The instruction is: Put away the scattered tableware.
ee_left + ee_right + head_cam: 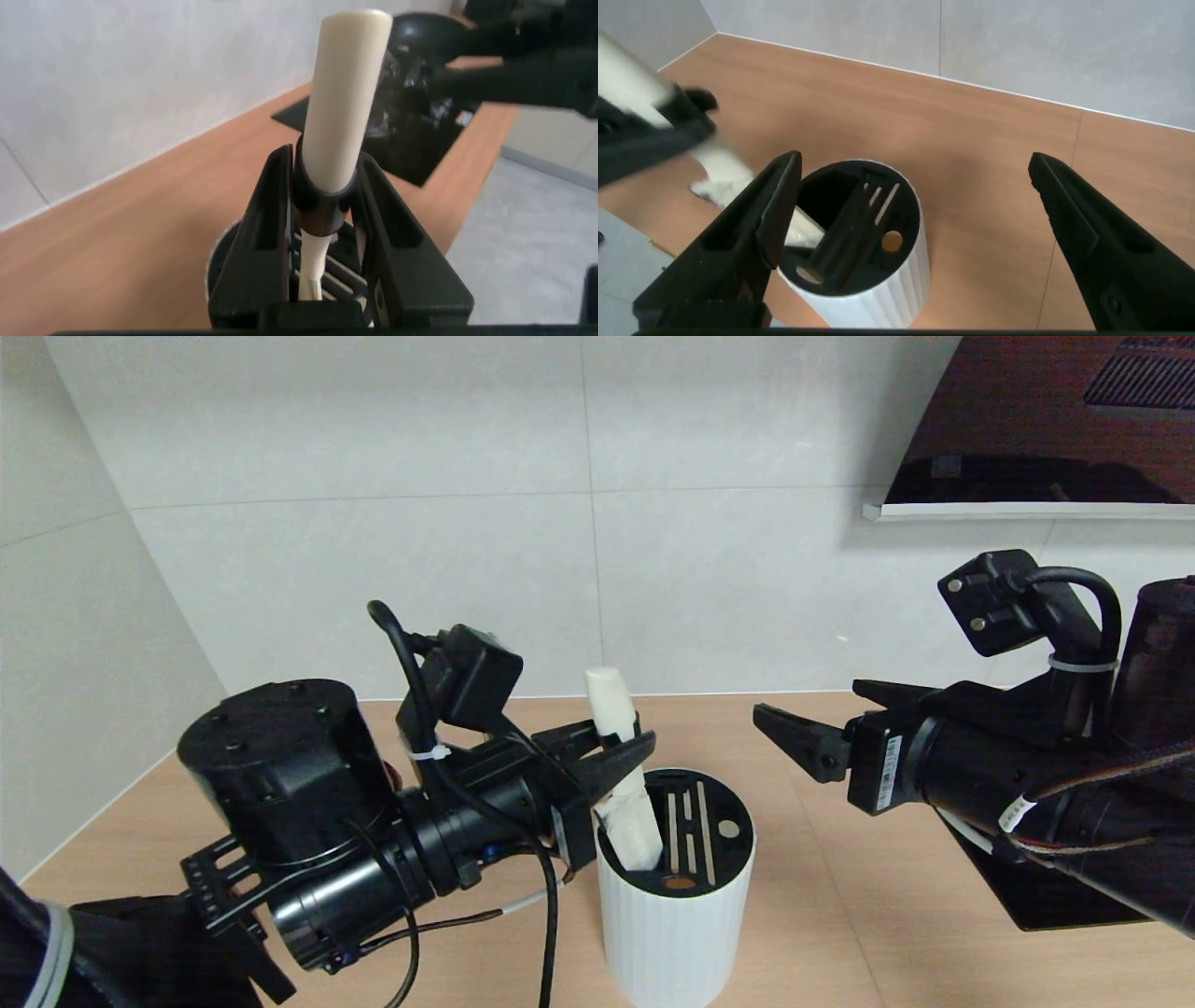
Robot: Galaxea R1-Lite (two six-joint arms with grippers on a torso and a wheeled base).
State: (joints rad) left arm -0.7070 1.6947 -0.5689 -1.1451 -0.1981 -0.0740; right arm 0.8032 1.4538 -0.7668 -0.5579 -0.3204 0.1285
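Clamped tight in the left claw [624, 747]: a cream-handled utensil [611, 705], gripped partway along the handle, with the rounded end poking up free above the fingers. Tilted rather than upright, leaning away from the holder [674, 933], with the lower end already down inside the large opening on the holder's near-left side. From the left wrist, the same grip seen end-on: left claw [327, 187] closed around the utensil [346, 93], with the holder [220, 271] directly beneath.

Standing upright on the wooden surface [840, 915]: a white ribbed holder with a black lid [695, 826] cut with narrow slots and round holes.

To the holder's right and slightly above its lid: the right claw [810, 705], spread wide and gripping nothing, well apart from the utensil. Looking down from the right wrist: right claw [915, 177] wide open, with the holder [878, 280] below the gap, and the left claw [663, 131] with the utensil [631, 70] on the holder's left side.

Flat on the surface to the holder's right: a black glass cooktop [1046, 896]. Behind the holder: a pale tiled wall [373, 523], with a dark hood [1046, 420] up above the cooktop.
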